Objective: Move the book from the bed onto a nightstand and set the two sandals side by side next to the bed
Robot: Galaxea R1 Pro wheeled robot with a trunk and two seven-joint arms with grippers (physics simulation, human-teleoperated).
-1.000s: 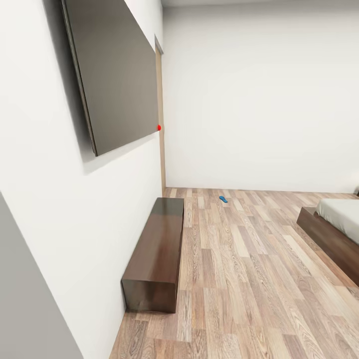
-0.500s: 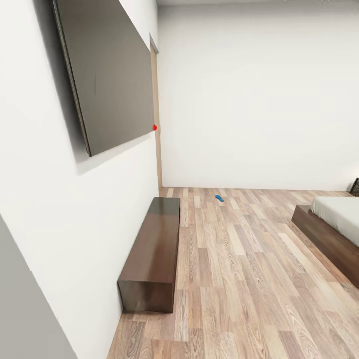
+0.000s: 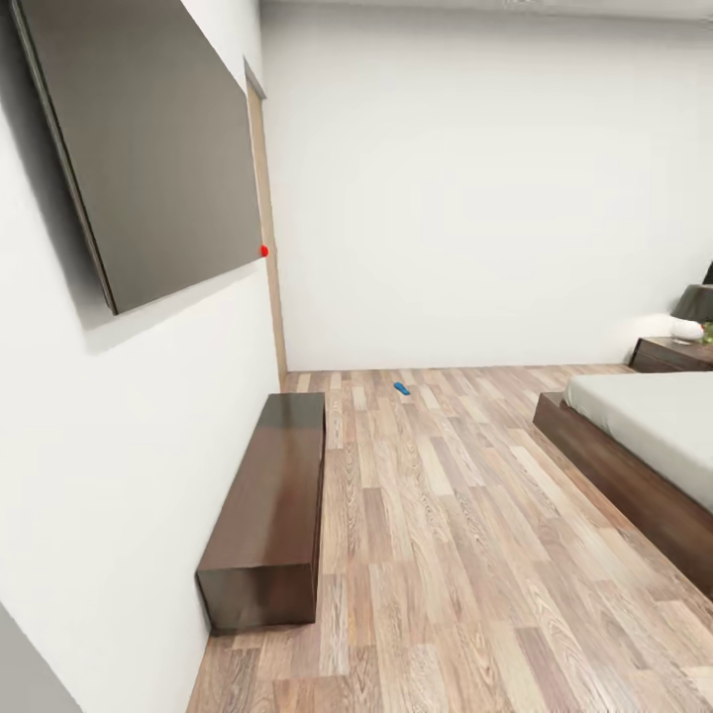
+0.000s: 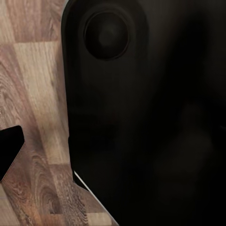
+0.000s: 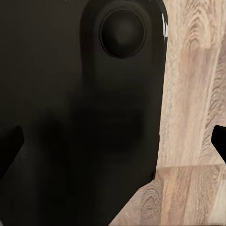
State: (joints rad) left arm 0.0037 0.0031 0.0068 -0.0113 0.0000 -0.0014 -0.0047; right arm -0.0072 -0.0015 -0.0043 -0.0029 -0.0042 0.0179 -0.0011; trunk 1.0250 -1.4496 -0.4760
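One blue sandal is seen far off on the wood floor near the back wall, well apart from the bed. How either gripper's fingers are set cannot be told from the wrist views.

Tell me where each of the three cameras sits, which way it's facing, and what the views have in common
Head view: high on the robot, looking into the bedroom over the wood floor at the bench, a blue sandal, the bed and a nightstand.
Left wrist view: looks down past a dark robot part.
Right wrist view: likewise, dark robot part.
Shared: the plank floor.
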